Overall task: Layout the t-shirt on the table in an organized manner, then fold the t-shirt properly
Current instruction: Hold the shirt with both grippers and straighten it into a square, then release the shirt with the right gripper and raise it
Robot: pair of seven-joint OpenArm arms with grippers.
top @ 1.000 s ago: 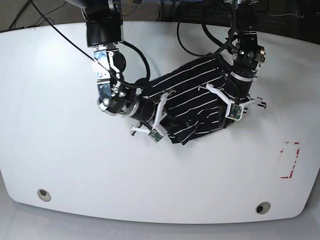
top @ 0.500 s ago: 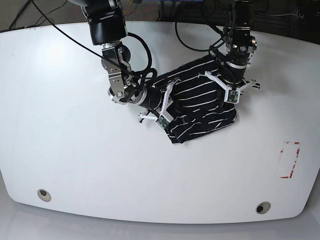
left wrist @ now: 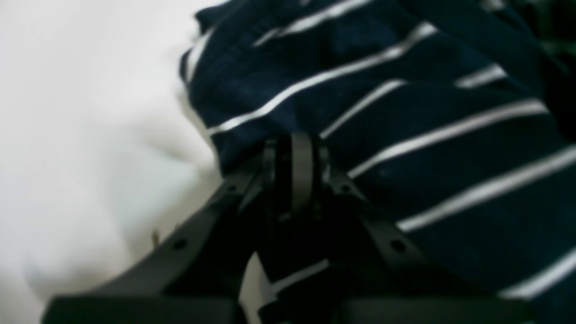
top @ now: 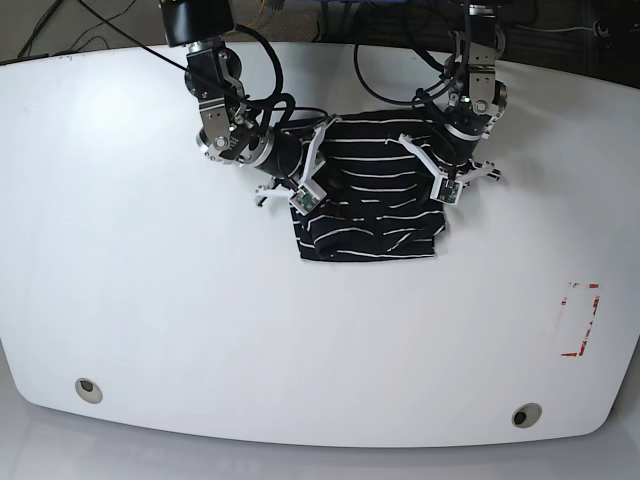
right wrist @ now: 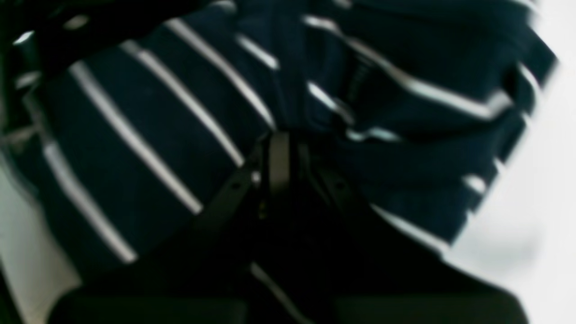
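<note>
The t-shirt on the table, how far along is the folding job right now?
Partly done: the t-shirt is gathered into a compact, roughly rectangular bundle on the table, though its lower edge looks rumpled. In hand: the left gripper and right gripper are each shut on the fabric at opposite sides. Left: smoothing it flat, finishing the fold and letting go.

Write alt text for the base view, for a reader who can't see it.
Two robot arms reach in from the far edge of a white table, each gripper shut on a side of a bunched black striped t-shirt: right gripper on the picture's left, left gripper on its right. A red-marked rectangle sits near the right edge.
</note>
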